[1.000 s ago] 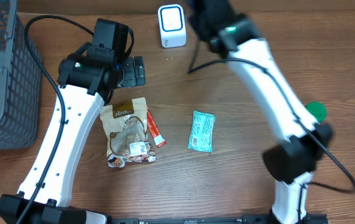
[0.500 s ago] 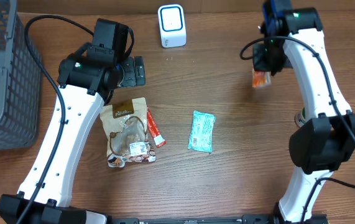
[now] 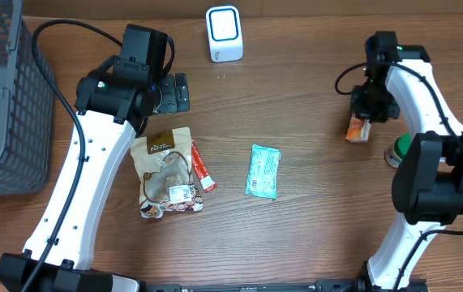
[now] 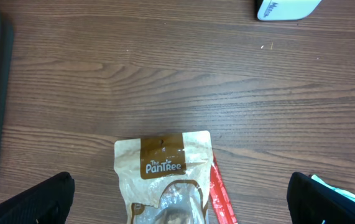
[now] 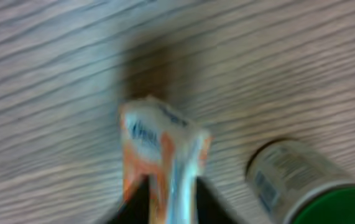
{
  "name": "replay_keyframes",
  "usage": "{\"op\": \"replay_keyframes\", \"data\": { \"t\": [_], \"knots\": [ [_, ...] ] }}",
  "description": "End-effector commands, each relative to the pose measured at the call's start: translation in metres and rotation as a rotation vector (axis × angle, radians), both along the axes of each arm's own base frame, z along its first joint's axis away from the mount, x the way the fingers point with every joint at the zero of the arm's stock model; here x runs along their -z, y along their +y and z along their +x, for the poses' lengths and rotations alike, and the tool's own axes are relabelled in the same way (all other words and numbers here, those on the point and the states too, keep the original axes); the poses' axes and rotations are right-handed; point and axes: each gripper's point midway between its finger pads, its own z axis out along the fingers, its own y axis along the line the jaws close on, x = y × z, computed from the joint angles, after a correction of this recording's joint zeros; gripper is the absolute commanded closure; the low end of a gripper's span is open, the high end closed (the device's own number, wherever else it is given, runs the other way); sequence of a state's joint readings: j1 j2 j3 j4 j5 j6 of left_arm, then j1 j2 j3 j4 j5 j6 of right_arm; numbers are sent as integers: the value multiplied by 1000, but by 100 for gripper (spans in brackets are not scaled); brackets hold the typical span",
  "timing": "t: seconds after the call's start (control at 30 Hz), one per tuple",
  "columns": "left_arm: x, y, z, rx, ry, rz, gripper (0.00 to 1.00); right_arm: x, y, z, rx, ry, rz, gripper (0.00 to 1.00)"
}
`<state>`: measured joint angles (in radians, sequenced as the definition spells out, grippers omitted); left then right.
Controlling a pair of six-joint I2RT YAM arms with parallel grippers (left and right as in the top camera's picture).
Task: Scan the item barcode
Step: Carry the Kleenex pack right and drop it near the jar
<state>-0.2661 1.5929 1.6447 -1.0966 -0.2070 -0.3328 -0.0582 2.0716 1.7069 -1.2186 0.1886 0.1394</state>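
Right gripper [image 3: 366, 113] straddles a crinkly orange-and-white packet [image 3: 357, 130]; blur hides whether the jaws pinch it. The packet juts from between the fingers, near a green-capped cylindrical can [image 3: 407, 148] on the wood-grain table [image 3: 312, 235], well apart from the boxy white scanner [image 3: 224, 34].

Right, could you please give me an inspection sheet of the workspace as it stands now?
Surface: wooden table, no spills seen.
Job's things: white scanner at the far edge; orange packet at the right gripper.
Clutter: brown snack pouch, red sachet, teal packet, green-lidded can.
Grippers: left gripper open and empty above the pouch; right gripper has the orange packet between its fingers, grip unclear in the blur.
Cables: black cable arching near the basket; second cable near the right gripper.
Surroundings: grey basket at the left edge.
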Motion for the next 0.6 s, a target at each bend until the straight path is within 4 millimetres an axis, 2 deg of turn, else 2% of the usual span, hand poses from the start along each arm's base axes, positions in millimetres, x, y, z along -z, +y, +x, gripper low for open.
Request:
{"op": "replay_keyframes", "data": {
  "t": [0.0,0.03,0.07,0.17,0.23,0.33,0.4,0.47,0.5,0.53,0.57],
  "knots": [
    [-6,3,2,7,-17,14,0,-1,-7,3,16,-16,-30,54],
    [-6,3,2,7,-17,14,0,-1,-9,4,17,-21,-38,48],
    [-6,3,2,7,-17,14,0,-2,-10,5,18,-23,-48,46],
    [-6,3,2,7,-17,14,0,-15,-9,7,13,-33,-51,46],
    [-6,3,2,7,-17,14,0,-27,0,7,7,-41,-35,47],
    [-6,3,2,7,-17,14,0,-49,36,1,-52,-58,53,47],
    [-6,3,2,7,-17,14,0,-57,70,-7,-99,-54,156,47],
    [-6,3,2,7,-17,14,0,-60,102,-14,-141,-37,263,47],
    [-6,3,2,7,-17,14,0,-60,137,-21,-189,-15,368,47],
    [-6,3,2,7,-17,14,0,-59,148,-23,-208,-9,393,47],
    [-6,3,2,7,-17,14,0,-53,167,-29,-242,5,405,46]
  ]
}}
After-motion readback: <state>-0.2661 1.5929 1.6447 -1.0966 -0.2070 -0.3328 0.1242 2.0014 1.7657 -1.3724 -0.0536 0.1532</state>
